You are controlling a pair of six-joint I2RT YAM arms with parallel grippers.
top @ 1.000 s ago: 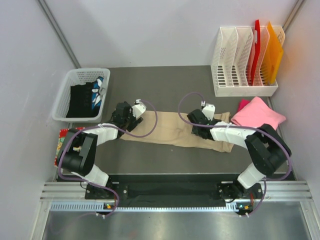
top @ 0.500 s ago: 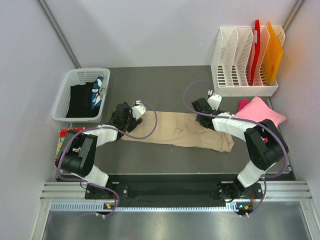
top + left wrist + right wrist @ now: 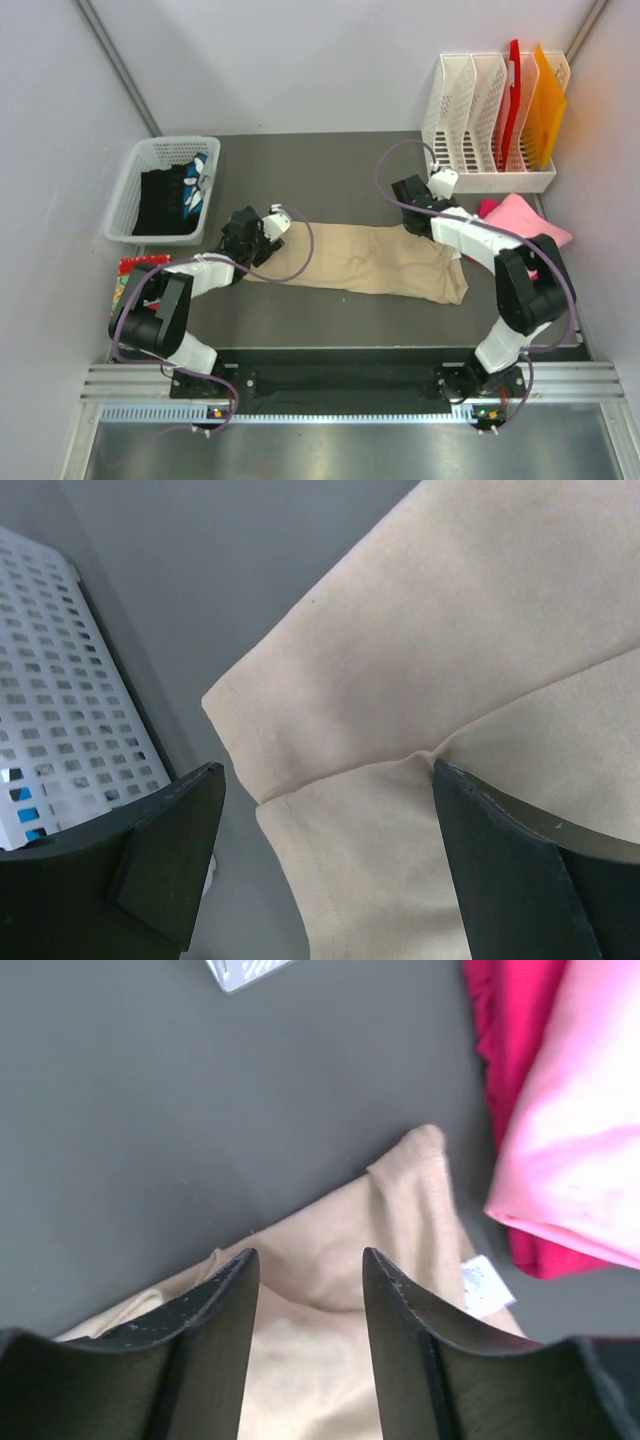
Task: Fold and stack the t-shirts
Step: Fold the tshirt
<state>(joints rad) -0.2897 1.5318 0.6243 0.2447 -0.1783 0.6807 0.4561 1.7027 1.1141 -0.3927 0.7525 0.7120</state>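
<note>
Beige t-shirt [image 3: 360,262], folded to a long strip, is spread across the dark surface [image 3: 330,180] beside the pink t-shirt [image 3: 522,222]; the left gripper [image 3: 325,820] and right gripper [image 3: 305,1290] are held open over its two ends, where both layers are probably best pinched together at the edges for an even fold.

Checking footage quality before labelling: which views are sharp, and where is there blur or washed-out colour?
Top external: even, soft light, beige t-shirt sharp, no hard shadows. Left wrist: its hem stitching crisp, left gripper's fingers slightly soft. Right wrist: pink shirt washed out, right gripper's fingers soft-edged.
</note>
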